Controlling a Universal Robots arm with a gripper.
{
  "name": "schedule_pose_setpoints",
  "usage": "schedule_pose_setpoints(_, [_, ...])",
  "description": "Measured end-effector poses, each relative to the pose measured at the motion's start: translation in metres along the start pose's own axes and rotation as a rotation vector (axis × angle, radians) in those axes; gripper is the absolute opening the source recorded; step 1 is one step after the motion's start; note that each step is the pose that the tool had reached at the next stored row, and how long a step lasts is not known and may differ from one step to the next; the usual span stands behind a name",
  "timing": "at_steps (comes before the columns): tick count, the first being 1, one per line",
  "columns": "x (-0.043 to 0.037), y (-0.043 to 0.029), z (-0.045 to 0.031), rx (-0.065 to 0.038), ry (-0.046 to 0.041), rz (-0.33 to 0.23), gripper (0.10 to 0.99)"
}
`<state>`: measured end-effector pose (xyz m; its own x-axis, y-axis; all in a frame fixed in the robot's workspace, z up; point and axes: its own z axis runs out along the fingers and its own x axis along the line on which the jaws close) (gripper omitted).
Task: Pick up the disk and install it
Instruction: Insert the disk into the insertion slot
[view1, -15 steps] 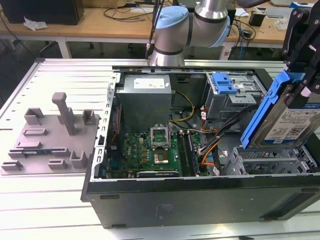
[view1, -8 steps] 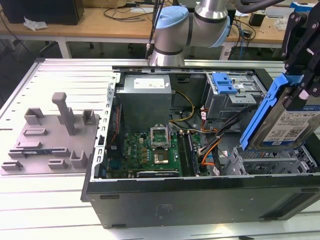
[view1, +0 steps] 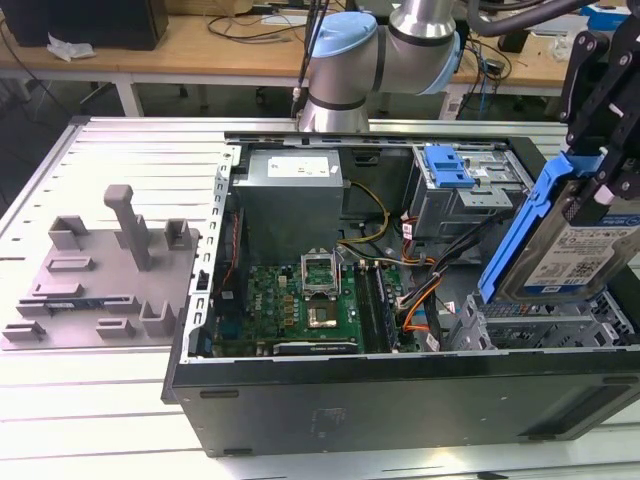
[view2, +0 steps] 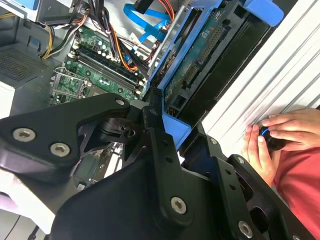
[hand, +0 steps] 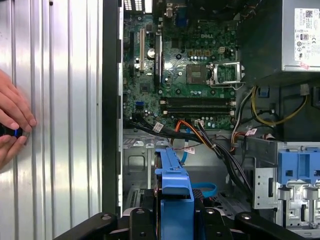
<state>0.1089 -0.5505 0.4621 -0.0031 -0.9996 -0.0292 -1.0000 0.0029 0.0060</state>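
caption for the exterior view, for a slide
Tool holds the disk over the open computer case, not yet installed

The ribbed table (view1: 100, 410) carries a computer case (view1: 400, 395) and grey fixture (view1: 90, 285).

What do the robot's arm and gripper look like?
The arm is silver-grey tubing with rounded light-blue joint caps. The gripper is matte black, built from flat hinged linkage bars fastened with silver screws.
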Motion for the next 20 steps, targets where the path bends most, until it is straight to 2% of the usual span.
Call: schedule_pose_setpoints(20, [0.0006, -0.0017, 0.0095, 0.000, 0.0001, -0.004, 0.369])
